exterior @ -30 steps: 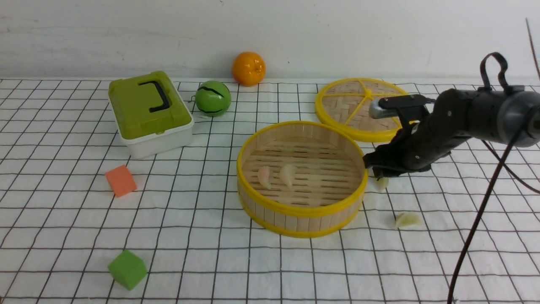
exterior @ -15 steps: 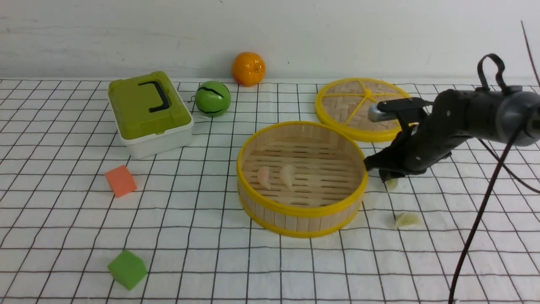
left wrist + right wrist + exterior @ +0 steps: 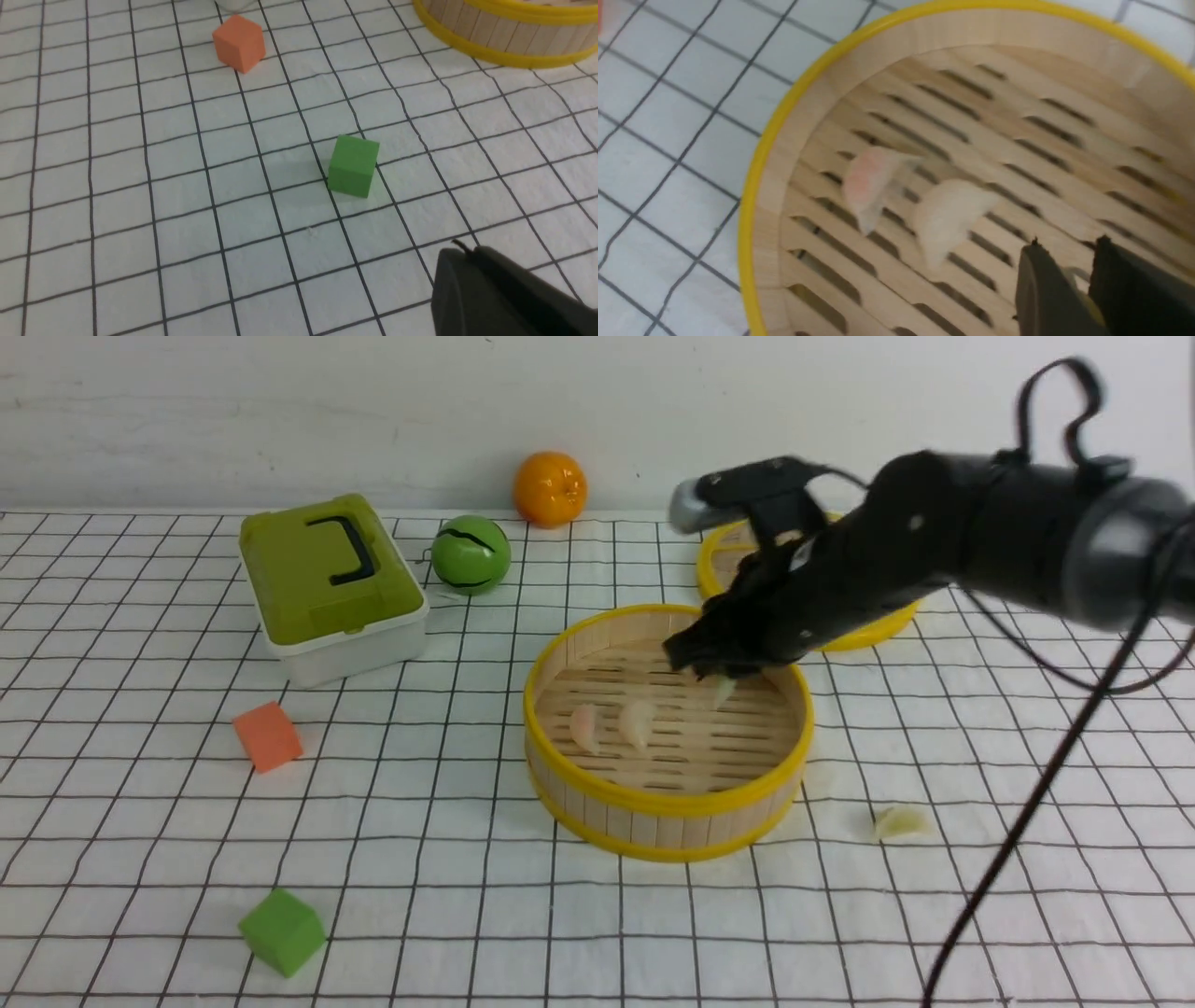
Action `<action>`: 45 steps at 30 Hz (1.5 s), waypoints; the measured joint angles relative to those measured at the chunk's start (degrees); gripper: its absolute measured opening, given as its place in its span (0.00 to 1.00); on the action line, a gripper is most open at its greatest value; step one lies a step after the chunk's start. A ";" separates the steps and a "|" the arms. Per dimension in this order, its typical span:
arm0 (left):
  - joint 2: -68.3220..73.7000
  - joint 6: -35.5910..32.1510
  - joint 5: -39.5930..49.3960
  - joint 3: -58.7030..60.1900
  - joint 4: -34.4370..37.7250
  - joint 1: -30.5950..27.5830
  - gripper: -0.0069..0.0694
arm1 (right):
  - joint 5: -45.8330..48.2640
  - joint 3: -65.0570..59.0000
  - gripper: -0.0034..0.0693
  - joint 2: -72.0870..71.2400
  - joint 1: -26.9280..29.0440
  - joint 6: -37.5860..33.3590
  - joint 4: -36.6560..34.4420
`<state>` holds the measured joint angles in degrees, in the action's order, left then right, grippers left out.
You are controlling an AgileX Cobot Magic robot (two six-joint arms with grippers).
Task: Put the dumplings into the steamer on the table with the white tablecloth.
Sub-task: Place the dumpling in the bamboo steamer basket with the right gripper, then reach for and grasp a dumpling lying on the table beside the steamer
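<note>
pinching a pale, translucent crescent dumpling [image 3: 724, 691] between the dark fingertips of the right gripper [image 3: 715, 672], above the slatted floor of the round bamboo steamer with yellow rims [image 3: 669, 802], toward two o'clock from its centre. counting the pinkish crescent dumpling [image 3: 585, 728] toward eight o'clock inside, and the whitish crescent dumpling [image 3: 638, 723] just beside it, nearer the middle. leaving a pale yellow-green crescent dumpling [image 3: 903, 822] out on the white, black-gridded tablecloth [image 3: 411, 859], toward four o'clock, to fetch next, probably. seeing the left gripper [image 3: 460, 249] pressed together, gripping nothing visible, well apart from the basket.

likely to go wrong: losing the small, smooth piece early through a shallow tip grip; letting it land on edge and roll; nudging the whitish one by lowering too far toward eight o'clock; catching the wall and shifting the whole basket by travelling too low on the way out.

watch the raised rim all round, and the yellow-rimmed woven lid [image 3: 871, 633] close by at one o'clock, partly behind the arm. best to release around three to five o'clock, over bare slats, then lift straight up before heading for four o'clock.
</note>
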<state>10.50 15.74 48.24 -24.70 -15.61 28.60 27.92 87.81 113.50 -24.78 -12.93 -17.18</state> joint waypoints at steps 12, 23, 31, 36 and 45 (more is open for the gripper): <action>-11.25 0.04 -3.48 5.19 -3.69 0.00 0.10 | -9.29 -0.21 0.26 6.90 -0.34 0.40 -0.25; -11.44 0.04 -3.58 5.26 -3.76 0.00 0.11 | -10.34 -0.21 0.58 6.73 -0.29 0.40 -0.02; -11.44 0.04 -3.58 5.26 -3.78 0.00 0.12 | 3.51 -0.21 0.58 -7.33 4.57 0.62 3.62; -11.44 0.04 -3.60 5.26 -3.78 0.00 0.12 | 16.08 -0.63 0.54 -13.69 10.90 1.96 8.27; -11.44 0.06 -4.32 5.26 -3.78 0.00 0.12 | 19.95 -20.00 0.48 -11.98 17.39 4.14 3.48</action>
<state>-0.94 15.80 43.91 -19.44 -19.39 28.60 47.88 67.81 101.52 -7.39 -8.79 -13.70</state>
